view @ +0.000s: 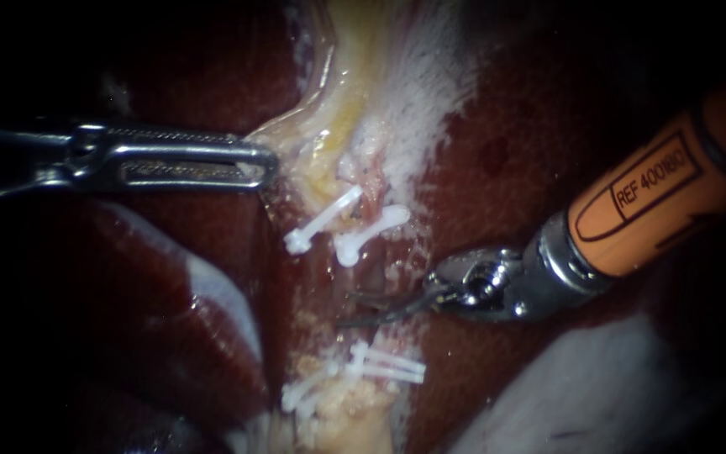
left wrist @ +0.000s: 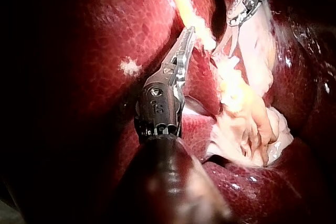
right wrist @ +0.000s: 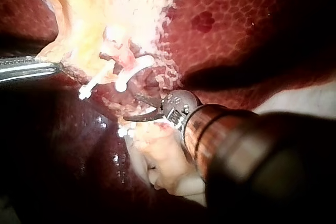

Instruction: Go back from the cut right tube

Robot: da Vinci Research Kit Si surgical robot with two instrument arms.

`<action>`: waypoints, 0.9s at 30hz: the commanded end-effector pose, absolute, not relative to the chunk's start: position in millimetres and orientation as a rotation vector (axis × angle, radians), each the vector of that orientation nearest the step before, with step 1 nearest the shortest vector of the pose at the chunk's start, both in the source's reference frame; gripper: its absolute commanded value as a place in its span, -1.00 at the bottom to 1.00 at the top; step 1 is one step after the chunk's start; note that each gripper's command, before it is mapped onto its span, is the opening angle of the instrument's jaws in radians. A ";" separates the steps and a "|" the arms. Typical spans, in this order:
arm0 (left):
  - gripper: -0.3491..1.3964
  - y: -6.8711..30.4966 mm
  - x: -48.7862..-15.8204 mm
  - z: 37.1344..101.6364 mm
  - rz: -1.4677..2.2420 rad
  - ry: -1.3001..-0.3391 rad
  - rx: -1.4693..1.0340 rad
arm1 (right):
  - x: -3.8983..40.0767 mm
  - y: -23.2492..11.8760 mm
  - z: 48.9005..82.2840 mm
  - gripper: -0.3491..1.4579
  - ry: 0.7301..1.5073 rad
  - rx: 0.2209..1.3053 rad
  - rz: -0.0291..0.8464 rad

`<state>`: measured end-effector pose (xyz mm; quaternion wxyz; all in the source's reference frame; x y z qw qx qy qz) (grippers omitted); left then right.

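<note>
**A.** The left instrument [view: 269,160] is bright steel. It has two long, narrow jaws with rounded ends, each slotted along its length and finely toothed on the inner face. They meet at a darker hinge block. The left wrist view shows small round pins at the wrist joint, above a glossy black shaft.

**B.** The right instrument [view: 344,309] has two thin, dark, curved blades on a polished steel hinge with visible pivot screws. Behind these sit a silver collar and an orange sleeve bearing a black-outlined printed label.

Cut right tube [view: 373,202], pale, parted into two stumps, white clips [view: 371,234] across each end
</note>
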<state>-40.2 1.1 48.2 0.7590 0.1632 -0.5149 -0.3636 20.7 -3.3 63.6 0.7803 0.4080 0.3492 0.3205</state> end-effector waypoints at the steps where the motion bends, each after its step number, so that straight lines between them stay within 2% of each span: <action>1: -0.85 1.1 -40.1 48.2 -0.791 -1.122 0.356 | 20.4 -3.2 63.5 0.11 0.762 0.874 0.677; 7: -0.85 1.1 -39.9 48.2 -0.790 -1.122 0.357 | 18.0 -2.6 63.6 0.30 0.824 0.809 0.558; 10: -0.85 1.1 -39.8 48.2 -0.790 -1.122 0.357 | 16.7 -2.3 63.6 0.49 0.859 0.726 0.543; 14: -0.85 1.0 -39.8 48.2 -0.790 -1.122 0.357 | 15.0 -1.1 63.6 0.65 0.900 0.647 0.473; 22: -0.85 1.0 -39.7 48.4 -0.789 -1.122 0.357 | 12.4 1.9 63.3 0.86 0.958 0.519 0.340; 27: -0.85 1.0 -39.7 48.4 -0.789 -1.122 0.357 | 11.9 2.5 62.8 0.97 0.971 0.459 0.312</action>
